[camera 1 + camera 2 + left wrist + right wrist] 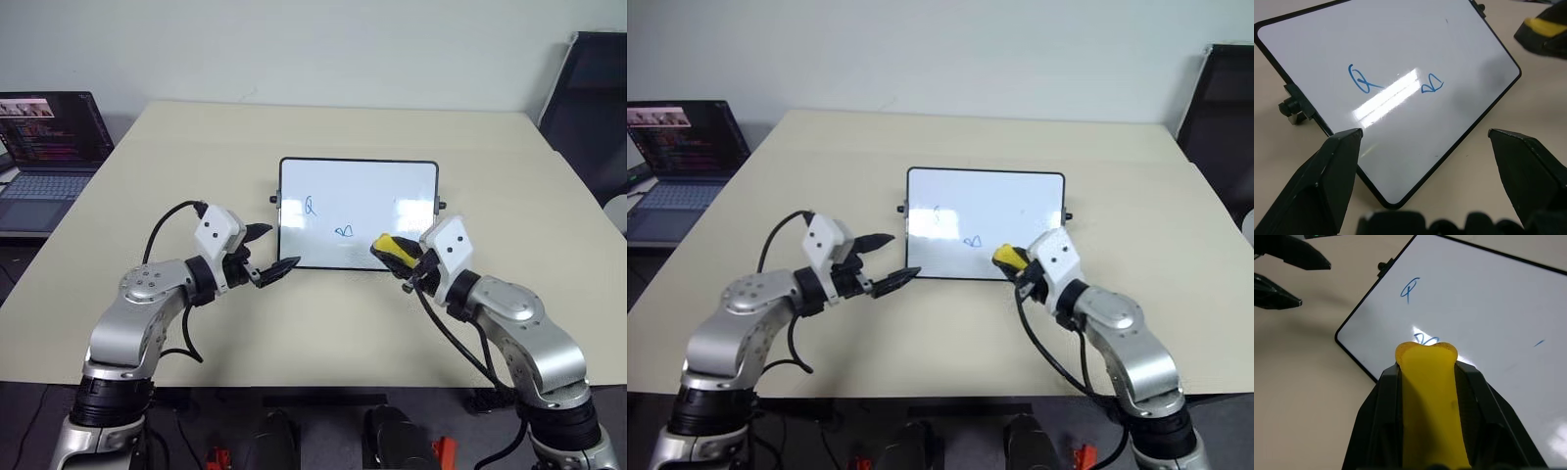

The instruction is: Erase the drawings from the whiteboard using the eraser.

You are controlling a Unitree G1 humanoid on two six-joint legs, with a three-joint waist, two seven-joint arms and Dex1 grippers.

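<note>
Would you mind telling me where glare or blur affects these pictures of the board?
Left wrist view: a bright glare streak crosses the whiteboard between the two drawings. Right wrist view: the eraser looms close and soft-edged, with glare just beyond its tip. Left eye view: a pale reflection patch near the board's right edge.

**Right Gripper Holds Eraser at Board Edge**

The whiteboard [986,223] stands propped up on the counter [950,323], bearing blue drawings [971,241]. The right gripper [1016,262] clamps the yellow eraser [1008,258] over the board's near edge. The left gripper [888,260] hovers beside the board's near left corner, fingers spread. A laptop [681,166] sits far left.
</note>
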